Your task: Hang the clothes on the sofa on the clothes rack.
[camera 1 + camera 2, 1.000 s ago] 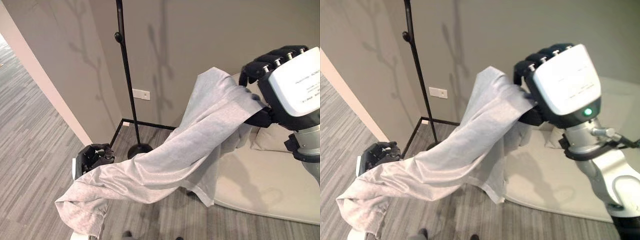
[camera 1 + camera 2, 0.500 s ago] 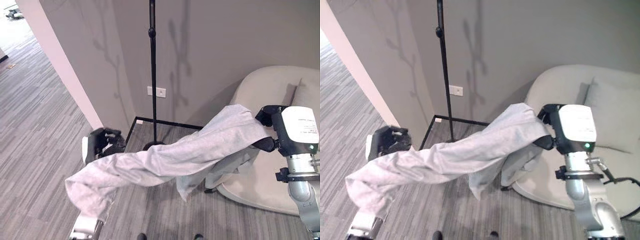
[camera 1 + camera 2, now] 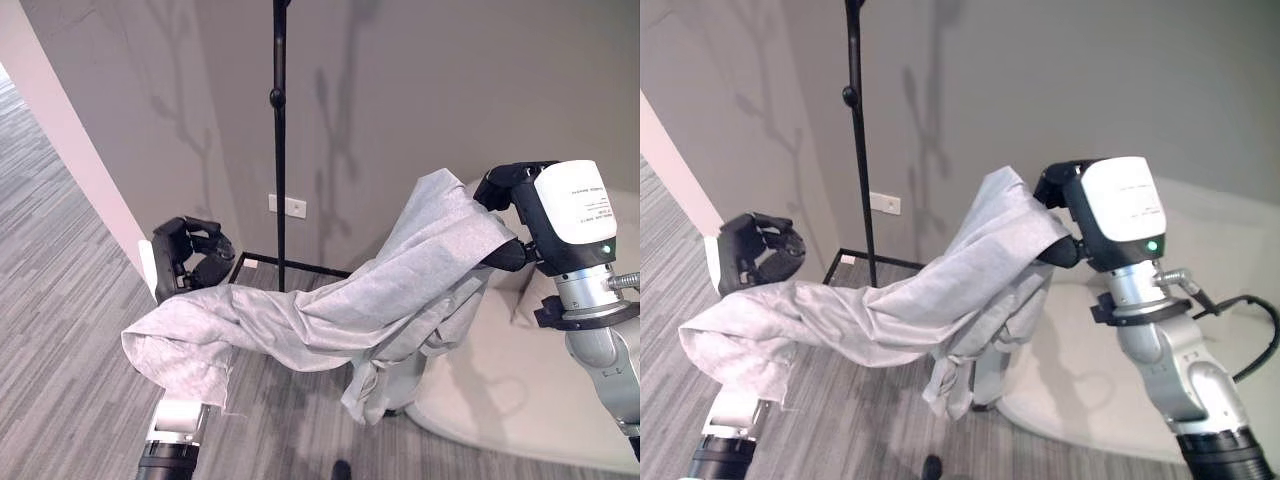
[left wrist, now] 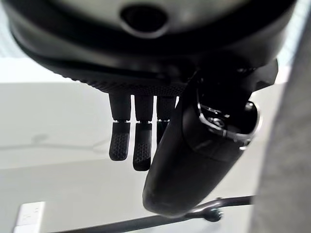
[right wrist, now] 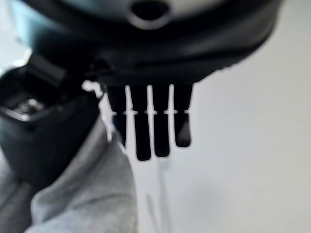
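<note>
The right hand (image 3: 520, 215), raised in front of the sofa (image 3: 540, 370), grips the grey garment (image 3: 340, 310) by one end; in its wrist view the fingers (image 5: 150, 126) reach out straight while the thumb presses the cloth bunched beside them. From there the garment sags in a long band across to the left hand (image 3: 185, 260), whose fingers (image 4: 133, 145) hang relaxed with the thumb beside them, the cloth resting over the wrist below the hand rather than in its grasp. A loose tail hangs down midway, above the floor. The black clothes rack (image 3: 279, 150) stands behind the garment, against the grey wall (image 3: 450, 90).
</note>
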Tool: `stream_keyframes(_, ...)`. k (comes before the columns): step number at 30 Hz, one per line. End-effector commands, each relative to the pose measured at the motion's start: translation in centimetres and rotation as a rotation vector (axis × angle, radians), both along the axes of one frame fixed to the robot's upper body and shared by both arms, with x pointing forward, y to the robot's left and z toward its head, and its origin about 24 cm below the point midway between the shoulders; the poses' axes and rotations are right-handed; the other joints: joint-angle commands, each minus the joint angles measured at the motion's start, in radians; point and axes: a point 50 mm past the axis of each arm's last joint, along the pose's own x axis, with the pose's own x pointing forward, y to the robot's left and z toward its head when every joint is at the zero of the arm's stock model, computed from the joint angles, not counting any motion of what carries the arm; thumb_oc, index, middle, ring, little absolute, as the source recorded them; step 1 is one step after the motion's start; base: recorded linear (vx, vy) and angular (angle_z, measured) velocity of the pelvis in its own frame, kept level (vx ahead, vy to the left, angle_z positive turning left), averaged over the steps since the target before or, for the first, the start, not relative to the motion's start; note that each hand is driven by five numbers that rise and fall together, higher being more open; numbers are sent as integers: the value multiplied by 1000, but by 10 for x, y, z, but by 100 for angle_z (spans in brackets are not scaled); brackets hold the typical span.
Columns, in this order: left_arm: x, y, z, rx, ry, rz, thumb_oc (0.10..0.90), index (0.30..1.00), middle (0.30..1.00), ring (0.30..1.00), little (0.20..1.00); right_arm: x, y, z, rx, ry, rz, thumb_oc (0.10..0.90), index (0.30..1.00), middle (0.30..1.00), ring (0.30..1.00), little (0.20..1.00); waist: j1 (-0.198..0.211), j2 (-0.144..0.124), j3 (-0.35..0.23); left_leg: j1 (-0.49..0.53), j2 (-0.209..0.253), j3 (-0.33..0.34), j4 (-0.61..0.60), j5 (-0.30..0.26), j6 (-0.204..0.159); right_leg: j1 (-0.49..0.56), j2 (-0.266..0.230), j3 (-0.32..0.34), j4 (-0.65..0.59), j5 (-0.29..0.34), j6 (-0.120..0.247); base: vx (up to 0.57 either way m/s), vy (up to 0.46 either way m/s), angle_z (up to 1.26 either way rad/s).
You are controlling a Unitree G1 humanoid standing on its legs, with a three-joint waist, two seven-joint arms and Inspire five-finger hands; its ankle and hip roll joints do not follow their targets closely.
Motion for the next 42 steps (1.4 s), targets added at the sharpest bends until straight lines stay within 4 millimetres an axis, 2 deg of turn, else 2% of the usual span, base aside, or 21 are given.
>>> stream_keyframes(1, 1, -8, 53, 108, -262, -82, 400, 300, 300, 300, 300, -8, -1, 55, 32, -286, 32, 400, 300, 300, 300, 300, -11, -8, -22, 35, -22, 28, -29, -83, 70, 39, -42, 8, -68, -29, 107, 169, 6, 5)
stream_keyframes(3, 2, -11, 58, 135, -289, -83, 400, 300, 300, 300, 300, -11, 0, 59, 21, -300, 45, 400, 300, 300, 300, 300, -14, -11, -22, 12, 2, 60, -160, -135, 73, 49, -60, 1, -82, -37, 127, 240, 207, 21)
stream_keyframes(4, 4, -13, 62, 189, -295, -75, 400, 300, 300, 300, 300, -11, -2, 64, 13, -315, 44, 400, 300, 300, 300, 300, -1, 2, -28, -6, 41, 52, -406, -65, 54, 63, -66, 8, -91, -55, 146, 332, 329, -1)
stream_keyframes(5, 5, -13, 64, 198, -302, -70, 400, 300, 300, 300, 300, -8, -2, 66, 22, -319, 49, 400, 300, 300, 300, 300, 11, 10, -25, -8, 56, 24, -519, 25, 34, 77, -61, 15, -96, -67, 148, 415, 421, -29)
stream_keyframes(6, 8, -13, 65, 218, -305, -55, 400, 300, 300, 300, 300, -3, -4, 67, 40, -326, 38, 400, 300, 300, 300, 300, 30, 19, -17, -37, 73, -28, -620, 71, 9, 109, -64, 27, -97, -95, 152, 324, 282, -45)
stream_keyframes(8, 11, -12, 65, 253, -301, -40, 400, 300, 300, 300, 300, -1, -9, 67, 48, -351, 3, 400, 300, 300, 300, 300, 30, 39, -24, -23, 88, -44, -672, 103, -17, 158, -75, 39, -95, -122, 169, 416, 488, -90)
stream_keyframes(9, 11, -13, 65, 279, -295, -52, 400, 300, 300, 300, 300, -2, -18, 64, 64, -353, -61, 400, 300, 300, 300, 300, 35, 40, -37, -28, 63, -43, -615, 91, -6, 165, -116, 49, -78, -115, 186, 427, 603, -88)
stream_keyframes(12, 14, -13, 78, 367, -336, -48, 400, 300, 300, 300, 300, -6, -20, 73, 55, -431, -99, 400, 300, 300, 300, 300, 39, 9, -65, -8, 9, -2, -593, 38, 32, 140, -174, 72, -33, -114, 215, 290, 412, -39)
stream_keyframes(14, 13, -7, 93, 427, -390, 6, 400, 300, 300, 300, 300, -8, -19, 80, 51, -486, -115, 400, 300, 300, 300, 300, 42, -4, -72, 7, -23, 27, -594, 23, 63, 106, -197, 82, 5, -93, 229, 101, 240, -40)
stream_keyframes(18, 5, 3, 106, 505, -447, 82, 400, 300, 300, 300, 300, -12, -14, 82, 32, -522, -117, 400, 300, 300, 300, 300, 48, -15, -87, 44, -46, 59, -610, -7, 86, 90, -219, 77, 33, -82, 244, 77, 146, -22)
stream_keyframes(21, -6, 15, 124, 600, -527, 178, 400, 300, 300, 300, 300, -18, -16, 81, 16, -540, -134, 400, 300, 300, 300, 300, 51, -16, -98, 64, -59, 69, -619, -18, 96, 87, -225, 70, 51, -70, 254, 94, 89, 6)
stream_keyframes(26, -25, 31, 145, 642, -648, 339, 400, 300, 300, 300, 300, -36, -23, 81, -29, -588, -182, 400, 300, 300, 300, 300, 52, -12, -122, 83, -78, 65, -630, -28, 107, 99, -233, 64, 58, -55, 264, 63, 48, 15)
stream_keyframes(29, -29, 33, 148, 645, -670, 374, 400, 300, 300, 300, 300, -40, -23, 83, -61, -599, -192, 400, 300, 300, 300, 300, 52, -8, -133, 94, -82, 65, -642, -29, 108, 106, -234, 59, 56, -54, 268, 50, 31, 16)
stream_keyframes(39, -46, 48, 173, 731, -784, 517, 400, 300, 300, 300, 300, -51, -19, 108, -180, -673, -169, 400, 300, 300, 300, 300, 57, 3, -159, 128, -82, 55, -667, -29, 100, 124, -226, 42, 56, -68, 273, 32, 4, 7)
stream_keyframes(42, -45, 55, 189, 809, -819, 572, 400, 300, 300, 300, 300, -48, -18, 118, -200, -667, -138, 400, 300, 300, 300, 300, 62, 7, -165, 134, -81, 51, -670, -27, 94, 126, -225, 38, 59, -66, 275, 14, -5, 3)
